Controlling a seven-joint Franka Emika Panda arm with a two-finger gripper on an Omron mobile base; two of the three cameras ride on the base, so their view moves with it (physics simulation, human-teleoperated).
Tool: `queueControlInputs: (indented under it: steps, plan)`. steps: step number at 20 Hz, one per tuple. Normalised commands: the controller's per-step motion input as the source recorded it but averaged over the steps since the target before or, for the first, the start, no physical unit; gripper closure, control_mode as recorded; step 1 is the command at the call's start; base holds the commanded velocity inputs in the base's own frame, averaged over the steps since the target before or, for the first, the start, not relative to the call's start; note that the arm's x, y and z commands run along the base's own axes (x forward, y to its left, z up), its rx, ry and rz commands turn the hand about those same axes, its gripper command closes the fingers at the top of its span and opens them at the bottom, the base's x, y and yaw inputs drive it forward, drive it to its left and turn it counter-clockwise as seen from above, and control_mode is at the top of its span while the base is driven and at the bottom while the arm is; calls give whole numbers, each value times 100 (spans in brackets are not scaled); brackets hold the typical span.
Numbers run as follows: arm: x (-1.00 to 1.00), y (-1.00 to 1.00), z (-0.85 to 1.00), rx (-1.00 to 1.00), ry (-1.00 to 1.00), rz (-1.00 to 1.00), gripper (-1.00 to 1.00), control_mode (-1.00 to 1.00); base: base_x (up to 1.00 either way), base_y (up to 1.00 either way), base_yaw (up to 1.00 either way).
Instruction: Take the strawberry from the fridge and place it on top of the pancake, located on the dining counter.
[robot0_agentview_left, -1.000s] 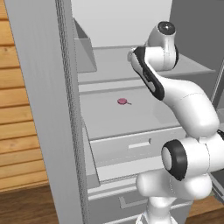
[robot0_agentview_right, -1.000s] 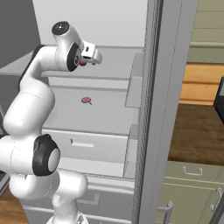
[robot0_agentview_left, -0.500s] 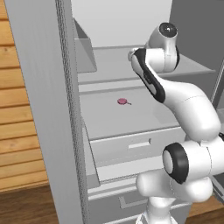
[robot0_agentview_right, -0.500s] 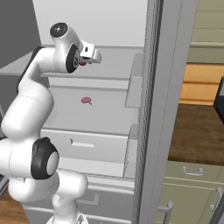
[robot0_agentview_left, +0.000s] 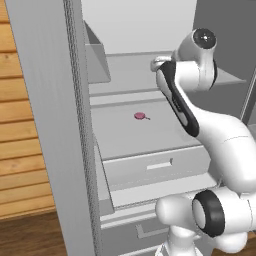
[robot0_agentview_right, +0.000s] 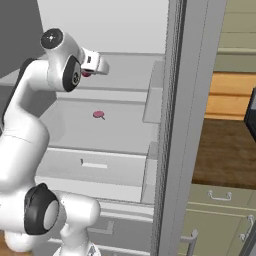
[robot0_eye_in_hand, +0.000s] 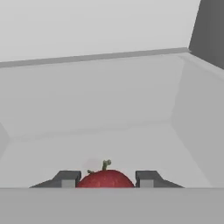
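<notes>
Red, round and topped with a small green stem, the strawberry (robot0_eye_in_hand: 105, 178) sits between your gripper's (robot0_eye_in_hand: 105, 179) two dark finger tips (robot0_eye_in_hand: 65, 179), which stand closed against its sides in the hand view. In the right base view the same red fruit (robot0_agentview_right: 86, 74) peeks out just under the white hand. You have the gripper inside the tall light-grey fridge (robot0_agentview_left: 60, 125), over an upper pale grey shelf (robot0_eye_in_hand: 109, 148); ahead of the fingers you see the bare shelf running to the fridge's back wall, and a side wall rising off to one side.

Below the gripper, on the next shelf down (robot0_agentview_left: 125, 135), lies a small flat pink item with a thin stalk (robot0_agentview_left: 140, 116), well apart from the hand. Lower still, a wide pale drawer with a slot handle (robot0_agentview_left: 160, 165) faces you. Beside the fridge, far off to the gripper's right, you can see a dark-brown wooden counter top (robot0_agentview_right: 220, 150) over green-grey cabinets (robot0_agentview_right: 215, 220).
</notes>
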Motion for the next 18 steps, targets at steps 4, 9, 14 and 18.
queueControlInputs:
  steps: [4,9,14,18]
  plan:
    - [-100,2,-7,6,-4,0,100,-100,0,0,0]
    - [-100,6,-17,7,0,-1,100,-100,0,0,0]
    - [-98,5,-46,-5,35,-3,100,-100,0,0,0]
    - [-52,6,-86,-9,16,1,100,-100,0,0,0]
